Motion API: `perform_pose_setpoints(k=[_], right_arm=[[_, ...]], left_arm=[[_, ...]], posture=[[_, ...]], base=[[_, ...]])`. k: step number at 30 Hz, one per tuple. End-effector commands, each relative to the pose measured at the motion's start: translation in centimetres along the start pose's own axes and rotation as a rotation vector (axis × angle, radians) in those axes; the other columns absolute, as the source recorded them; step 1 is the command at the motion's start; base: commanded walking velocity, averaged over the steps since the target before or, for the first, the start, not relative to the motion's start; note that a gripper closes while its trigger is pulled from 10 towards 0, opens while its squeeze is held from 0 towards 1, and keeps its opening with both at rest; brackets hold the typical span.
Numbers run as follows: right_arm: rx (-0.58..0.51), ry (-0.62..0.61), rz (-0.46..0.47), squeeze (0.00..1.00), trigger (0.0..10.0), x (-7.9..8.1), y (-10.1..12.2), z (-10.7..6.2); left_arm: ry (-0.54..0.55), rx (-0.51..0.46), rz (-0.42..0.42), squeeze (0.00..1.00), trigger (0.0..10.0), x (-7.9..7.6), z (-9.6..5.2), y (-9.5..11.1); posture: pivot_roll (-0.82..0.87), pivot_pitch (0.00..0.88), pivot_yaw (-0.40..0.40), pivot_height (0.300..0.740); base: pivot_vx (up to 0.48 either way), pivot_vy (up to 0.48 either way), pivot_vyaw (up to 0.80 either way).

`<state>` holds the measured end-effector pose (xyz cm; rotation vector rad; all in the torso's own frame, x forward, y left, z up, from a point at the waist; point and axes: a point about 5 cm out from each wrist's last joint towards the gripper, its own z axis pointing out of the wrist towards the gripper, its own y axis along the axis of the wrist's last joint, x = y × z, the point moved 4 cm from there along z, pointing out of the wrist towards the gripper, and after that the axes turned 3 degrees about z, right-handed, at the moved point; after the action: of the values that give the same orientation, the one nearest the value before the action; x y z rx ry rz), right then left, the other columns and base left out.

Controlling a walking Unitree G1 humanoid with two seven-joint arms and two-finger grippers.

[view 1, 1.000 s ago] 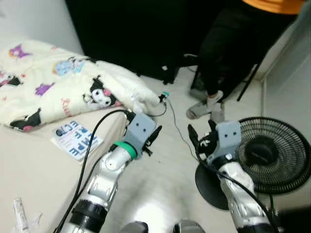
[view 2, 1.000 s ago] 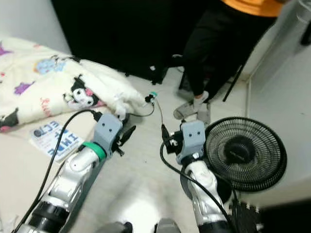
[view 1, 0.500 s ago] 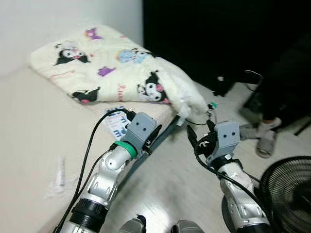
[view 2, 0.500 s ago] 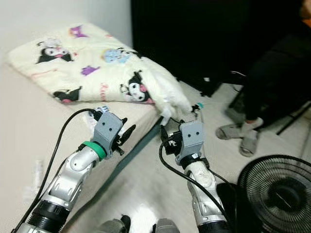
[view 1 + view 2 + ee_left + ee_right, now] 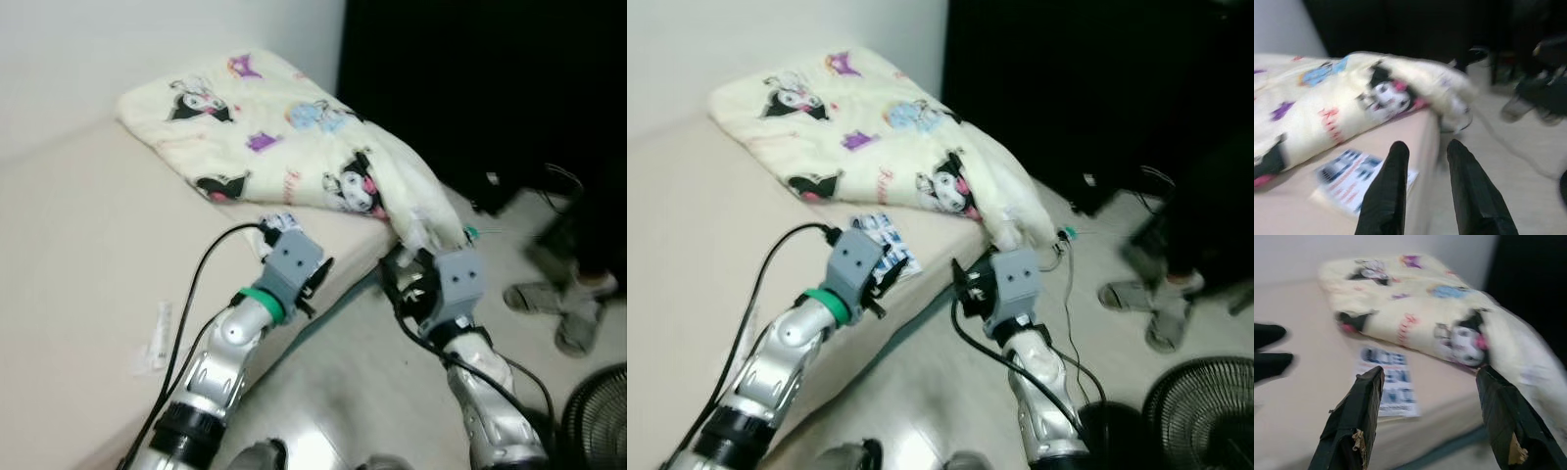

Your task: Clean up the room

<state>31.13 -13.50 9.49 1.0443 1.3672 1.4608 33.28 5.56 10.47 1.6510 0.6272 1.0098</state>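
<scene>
blanket [image 5: 294, 147] and leaflet [image 5: 1359, 178] lie on bed; left hand [image 5: 1427, 152] and right hand [image 5: 1432, 391] both spread, empty

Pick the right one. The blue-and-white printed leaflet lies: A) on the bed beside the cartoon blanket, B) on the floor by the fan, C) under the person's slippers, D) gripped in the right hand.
A: the leaflet lies flat on the bed, just beside the edge of the cartoon blanket, with the left hand pointed toward it.

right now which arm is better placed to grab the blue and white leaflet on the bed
Probably the left. The left hand hovers short of the leaflet on the bed, fingers open. The right hand hangs off the bed's edge, above the floor.
</scene>
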Motion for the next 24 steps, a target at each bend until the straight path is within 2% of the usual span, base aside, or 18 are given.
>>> perform_pose_setpoints(k=[1, 24], right_arm=[[0.029, -0.003, 0.0, 0.0, 10.0, -0.3, -0.64, -0.37], [0.03, 0.012, 0.002, 0.0, 10.0, -0.16, -0.64, -0.19]], left_arm=[[-0.01, 0.019, -0.014, 0.0, 10.0, -0.52, 0.05, -0.41], [-0.012, 0.031, -0.019, 0.0, 10.0, -0.66, 0.24, -0.58]], posture=[[-0.13, 0.02, 0.024, 0.74], [-0.13, 0.013, 0.025, 0.74]], base=[[0.0, 0.0, 0.78], [0.0, 0.0, 0.78]])
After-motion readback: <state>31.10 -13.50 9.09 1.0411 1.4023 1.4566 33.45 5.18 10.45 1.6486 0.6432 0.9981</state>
